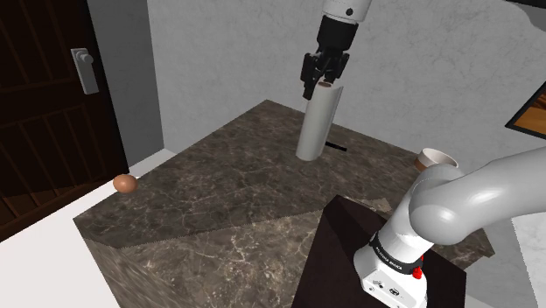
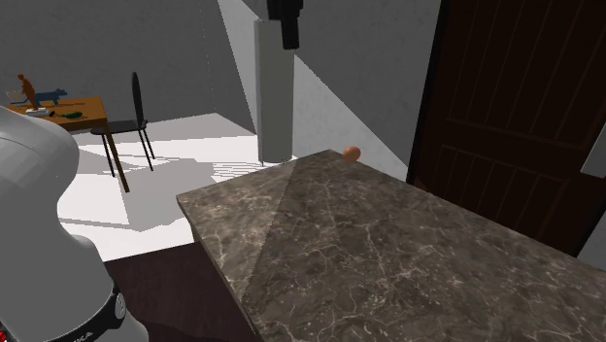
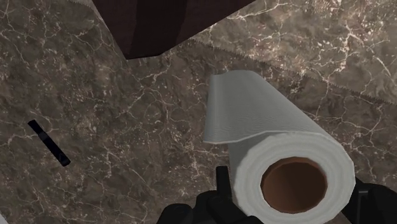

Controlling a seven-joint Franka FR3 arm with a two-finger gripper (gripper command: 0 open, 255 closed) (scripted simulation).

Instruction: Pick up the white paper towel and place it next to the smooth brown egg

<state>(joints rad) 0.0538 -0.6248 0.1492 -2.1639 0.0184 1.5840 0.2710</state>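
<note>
My gripper is shut on the top end of a white paper towel roll, which hangs nearly upright, slightly tilted, over the far part of the dark marble counter. In the wrist view the fingers clasp the roll on both sides of its brown core. In the second exterior view the roll hangs under the gripper beyond the counter's far corner. A smooth brown egg lies at the counter's corner at the shoulder view's left, near the door; it also appears as the egg.
A thin black stick lies on the counter behind the roll. A tan cup stands by the arm's elbow. The dark stand sits at the counter's near side. A dark door is beyond the egg.
</note>
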